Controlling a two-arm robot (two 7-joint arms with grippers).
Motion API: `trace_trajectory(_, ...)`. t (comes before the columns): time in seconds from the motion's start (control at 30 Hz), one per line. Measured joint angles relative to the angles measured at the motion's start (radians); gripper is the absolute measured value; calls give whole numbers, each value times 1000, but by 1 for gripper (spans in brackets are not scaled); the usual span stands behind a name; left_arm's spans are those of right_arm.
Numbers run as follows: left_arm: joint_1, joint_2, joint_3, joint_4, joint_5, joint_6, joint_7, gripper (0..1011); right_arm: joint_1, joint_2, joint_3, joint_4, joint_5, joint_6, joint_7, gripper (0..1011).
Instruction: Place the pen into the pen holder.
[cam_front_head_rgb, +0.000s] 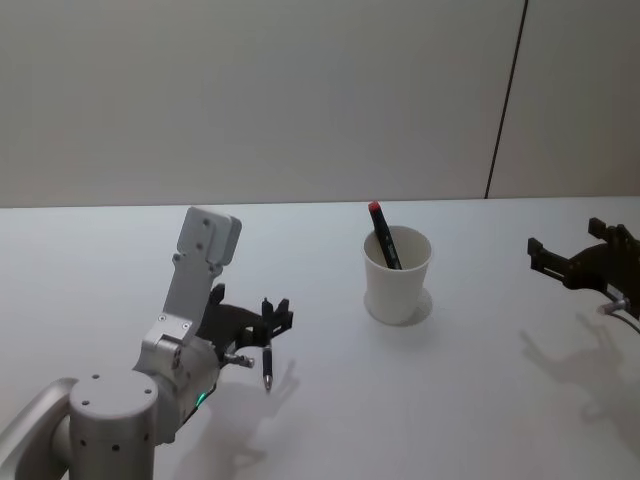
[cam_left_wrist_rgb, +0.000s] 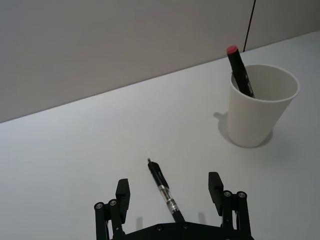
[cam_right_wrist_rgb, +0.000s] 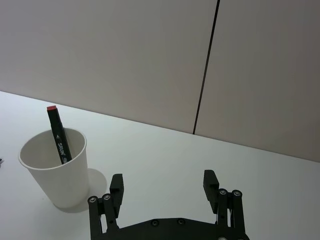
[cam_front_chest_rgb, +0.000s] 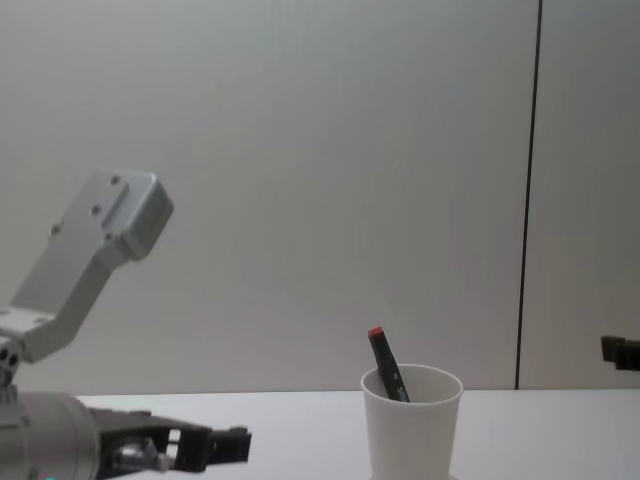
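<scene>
The left gripper (cam_left_wrist_rgb: 168, 181) has its fingers (cam_left_wrist_rgb: 122, 194) spread wide. The pen (cam_left_wrist_rgb: 162, 189) lies in the gap between them, and in the left wrist view it touches neither finger. It is slim and black with a clear middle part, and its metal tip points away from the palm. It rests on the table (cam_front_head_rgb: 450, 400). In the head view this gripper is low over the near left part of the table, with the grey arm rising behind it.

The paper cup (cam_front_head_rgb: 397, 290) stands upright near the middle of the table, toward the far edge and well apart from the pen. A black marker (cam_front_head_rgb: 383, 240) with a red cap leans inside the cup, the cap sticking up above the rim.

The right gripper (cam_right_wrist_rgb: 163, 176) also has its fingers (cam_right_wrist_rgb: 116, 186) wide apart, with nothing between them. It hangs at the right edge of the table, well apart from the cup, which stands between the two grippers
</scene>
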Motion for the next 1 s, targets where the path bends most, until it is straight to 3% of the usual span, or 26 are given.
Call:
trace_trajectory(0.43,-3,-9,-10,47,-15,56,-3,1003,0,0,0,0,0,0,0,1001)
trace_trajectory(1.0,-50,-51,-16,154,-4,47,-40,1003,0,0,0,0,0,0,0,1001)
